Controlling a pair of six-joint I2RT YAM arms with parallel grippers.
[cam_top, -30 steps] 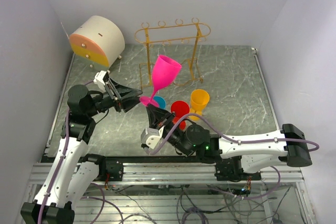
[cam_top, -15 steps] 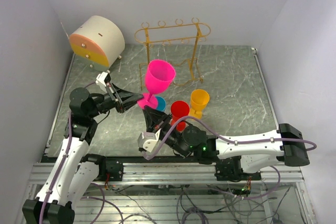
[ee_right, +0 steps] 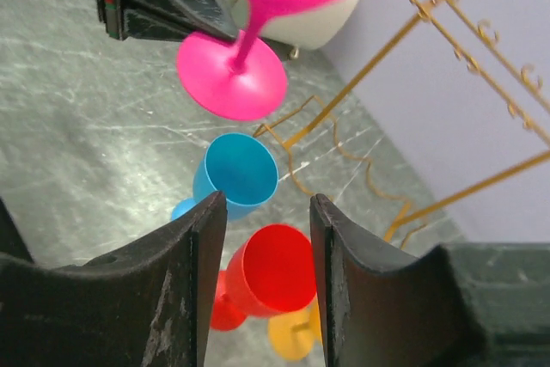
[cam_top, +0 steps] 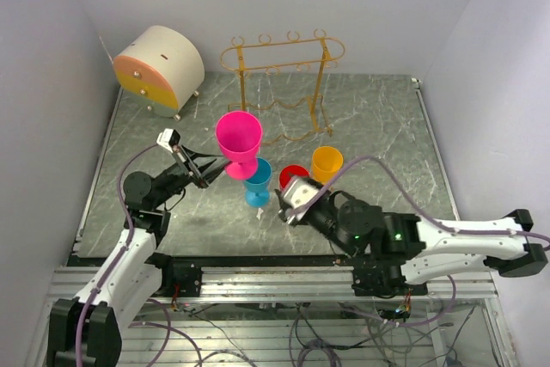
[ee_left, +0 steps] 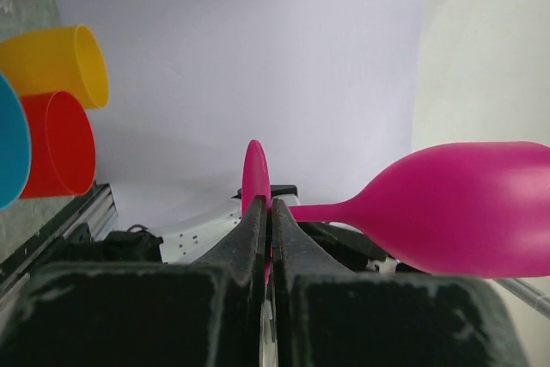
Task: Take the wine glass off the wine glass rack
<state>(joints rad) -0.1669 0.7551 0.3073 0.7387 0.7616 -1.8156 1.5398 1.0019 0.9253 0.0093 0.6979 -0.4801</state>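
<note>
Task status: the pink wine glass (cam_top: 238, 135) is off the wine glass rack (cam_top: 321, 83). It hangs in the air in front of the rack and apart from its wire. No glass shows on the top rail.
Where the glass is: above the near-left part of the surface (cam_top: 378, 143), bowl up, just above the blue glass (cam_top: 257, 176).
What is left: as I judge it, the removal itself is done. At most the glass needs setting down beside the blue, red (cam_top: 294, 176) and orange (cam_top: 326, 163) glasses.
Left fingers (ee_left: 267, 221): pinched narrow on the rim of the glass's round foot, carrying it alone.
Right fingers (ee_right: 267, 204): partly open, holding and touching nothing, low and facing the blue glass.
Risk: a thin edge grip on the foot, so the glass may pivot.
</note>
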